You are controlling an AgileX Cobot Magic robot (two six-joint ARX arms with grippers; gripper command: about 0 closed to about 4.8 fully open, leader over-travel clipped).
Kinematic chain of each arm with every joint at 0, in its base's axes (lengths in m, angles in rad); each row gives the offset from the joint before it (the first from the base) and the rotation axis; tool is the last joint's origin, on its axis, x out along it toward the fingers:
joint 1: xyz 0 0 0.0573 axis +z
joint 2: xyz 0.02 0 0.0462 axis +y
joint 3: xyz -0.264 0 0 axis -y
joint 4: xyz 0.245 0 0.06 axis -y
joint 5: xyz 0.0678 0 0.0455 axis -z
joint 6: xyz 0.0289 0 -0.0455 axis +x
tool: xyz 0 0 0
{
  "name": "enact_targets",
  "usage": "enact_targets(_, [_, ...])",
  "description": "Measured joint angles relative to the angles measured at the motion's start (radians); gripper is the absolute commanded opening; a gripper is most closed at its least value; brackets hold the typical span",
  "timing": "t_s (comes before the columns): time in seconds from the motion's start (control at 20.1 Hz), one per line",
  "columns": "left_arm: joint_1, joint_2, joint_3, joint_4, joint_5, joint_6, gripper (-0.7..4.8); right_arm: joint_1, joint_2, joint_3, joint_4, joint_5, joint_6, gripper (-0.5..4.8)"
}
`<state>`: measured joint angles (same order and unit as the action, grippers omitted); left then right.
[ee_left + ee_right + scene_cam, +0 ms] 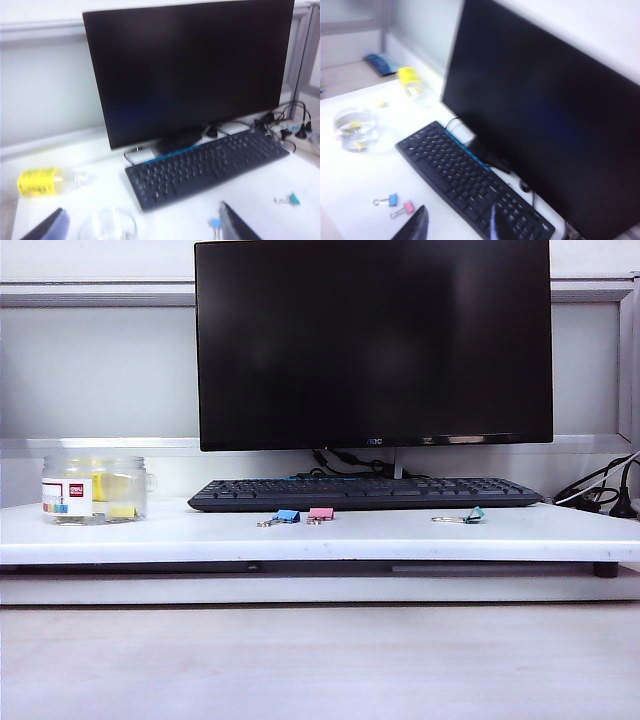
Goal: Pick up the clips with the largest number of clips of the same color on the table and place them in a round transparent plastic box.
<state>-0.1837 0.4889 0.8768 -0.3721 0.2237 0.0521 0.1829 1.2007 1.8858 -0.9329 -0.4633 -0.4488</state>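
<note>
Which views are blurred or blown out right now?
Exterior view: sharp, evenly lit, monitor a flat black. Left wrist view: soft motion blur, left claw fingertips smeared, table washed out. Right wrist view: blurrier, keyboard keys smeared, white table overexposed around the round transparent plastic box; right claw dark.

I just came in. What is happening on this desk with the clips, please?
A two-arm robot is sorting yellow clips into the round clear box at the left of the table. Several already lie inside it. Both hands are empty above the table: the left hand open over the box, the right hand closing near the keyboard. The blue clip, pink clip and teal clip lie in front of the keyboard.
</note>
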Motion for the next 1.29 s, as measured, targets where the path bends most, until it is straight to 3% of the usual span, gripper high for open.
enact_targets(0.5, [0.000,-0.005,0.000,-0.142,-0.001,0.023,4.02,0.004,-0.449,-0.422,-0.003,0.156,0.028,1.66])
enact_targets(0.89, [0.000,-0.064,-0.002,-0.233,-0.001,0.023,4.02,0.004,-0.793,-1.030,0.332,0.156,0.269,1.65])
enact_targets(1.04, [0.000,-0.145,-0.001,-0.234,-0.001,0.023,4.02,0.004,-0.858,-1.181,0.463,0.156,0.337,1.65])
enact_targets(1.29, [0.000,-0.267,-0.035,-0.312,-0.001,0.020,4.01,0.004,-0.856,-1.315,0.517,0.179,0.345,1.65])
